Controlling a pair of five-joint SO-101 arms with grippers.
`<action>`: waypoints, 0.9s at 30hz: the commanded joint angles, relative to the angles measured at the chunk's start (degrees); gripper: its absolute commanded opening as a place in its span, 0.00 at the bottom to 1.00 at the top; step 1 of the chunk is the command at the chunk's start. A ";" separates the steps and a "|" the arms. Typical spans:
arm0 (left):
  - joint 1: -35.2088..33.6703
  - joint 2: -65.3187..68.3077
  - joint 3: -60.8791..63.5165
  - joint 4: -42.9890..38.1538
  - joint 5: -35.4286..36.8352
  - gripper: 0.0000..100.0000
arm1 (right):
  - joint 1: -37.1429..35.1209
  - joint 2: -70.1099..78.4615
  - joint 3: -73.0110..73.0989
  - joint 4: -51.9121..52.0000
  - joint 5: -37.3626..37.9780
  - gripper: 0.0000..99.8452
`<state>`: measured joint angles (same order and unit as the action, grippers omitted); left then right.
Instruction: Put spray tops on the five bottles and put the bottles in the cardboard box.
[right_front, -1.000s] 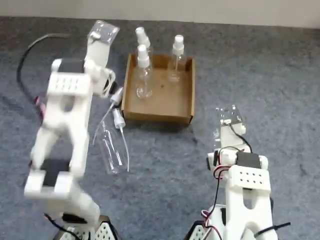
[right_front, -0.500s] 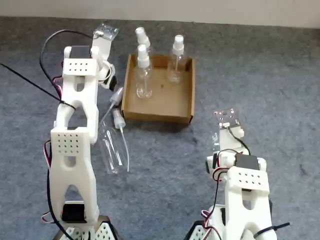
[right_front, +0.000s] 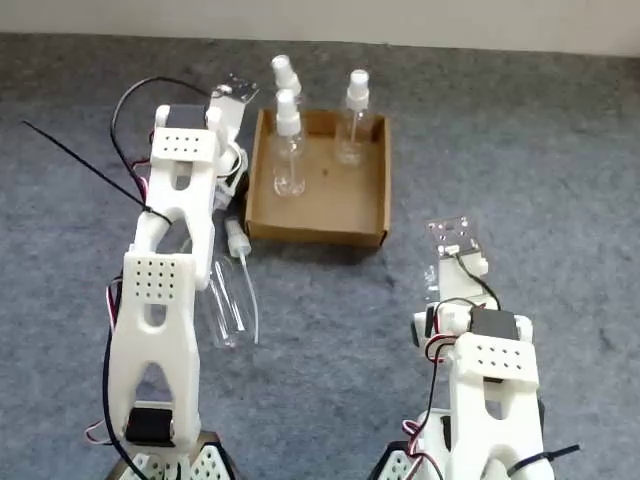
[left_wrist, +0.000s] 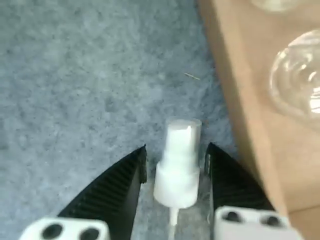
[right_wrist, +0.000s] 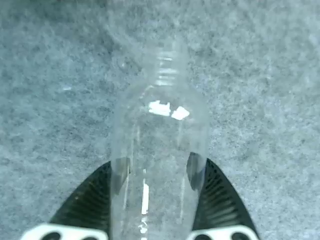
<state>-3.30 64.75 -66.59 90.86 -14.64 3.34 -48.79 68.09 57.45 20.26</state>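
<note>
My left gripper (left_wrist: 175, 156) is low over the carpet just left of the cardboard box (right_front: 316, 234), open, with its fingers on either side of a white spray top (left_wrist: 177, 167) lying there and a small gap on each side. The right gripper (right_wrist: 159, 169) is shut on a clear bottle (right_wrist: 160, 125) with no top, held above the carpet to the right of the box's front. Two capped bottles (right_front: 288, 150) (right_front: 350, 125) stand in the box. A third capped bottle (right_front: 283, 75) is at its far left corner.
A second spray top (right_front: 238, 238) with its tube lies by the box's front left corner, and beside it a clear bottle (right_front: 222, 295) lies on its side. The box wall (left_wrist: 240, 100) is close to my left gripper. Grey carpet stretches to the right.
The left arm has swung right toward the box and come down over the spray top beside it. The right arm with its bottle has barely shifted.
</note>
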 joint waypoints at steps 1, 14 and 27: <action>-1.63 0.48 -1.80 0.26 -0.53 0.16 | 0.57 0.31 -0.48 -0.92 0.70 0.00; -14.64 -2.95 -7.43 10.73 -7.56 0.00 | 0.75 0.31 -0.40 -0.57 1.05 0.00; -22.64 -42.95 41.63 10.81 -18.81 0.00 | 3.03 0.40 -0.92 -0.48 3.43 0.00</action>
<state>-24.22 37.32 -39.08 101.05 -29.76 4.13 -48.79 68.09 57.45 21.32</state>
